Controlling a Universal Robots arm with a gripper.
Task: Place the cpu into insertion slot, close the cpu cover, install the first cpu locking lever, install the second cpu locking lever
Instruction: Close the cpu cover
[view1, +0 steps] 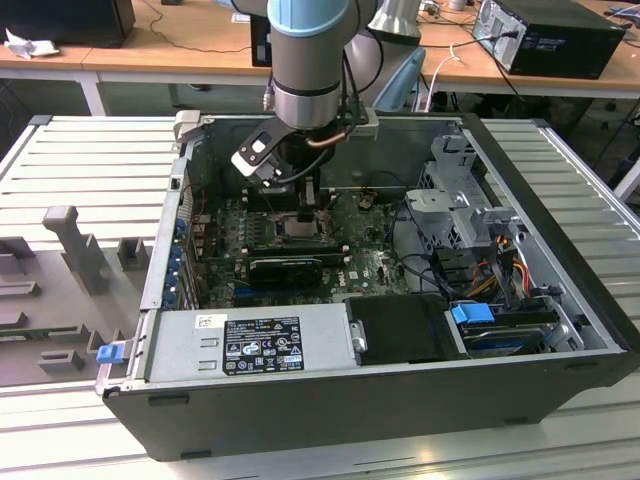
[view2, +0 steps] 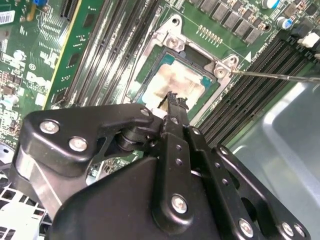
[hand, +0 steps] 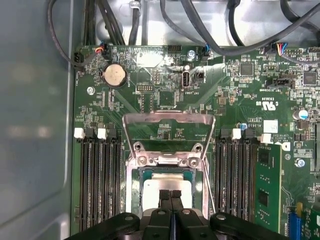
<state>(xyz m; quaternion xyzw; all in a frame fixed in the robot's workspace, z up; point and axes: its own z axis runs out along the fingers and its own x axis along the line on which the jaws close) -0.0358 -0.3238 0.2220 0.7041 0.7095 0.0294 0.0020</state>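
First wrist view shows us the end effector (hand: 170, 193) with its two fingers pressed together, holding nothing. Its tips sit right over the cpu (hand: 151, 194), which lies in the insertion slot (hand: 133, 176). The cpu cover (hand: 170, 118) stands open.

cpu (hand: 154, 189) flat in insertion slot (hand: 131, 190); cpu cover (hand: 169, 118) open.

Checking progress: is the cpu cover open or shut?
Open. The cpu cover stands swung up and back, leaving the cpu uncovered.
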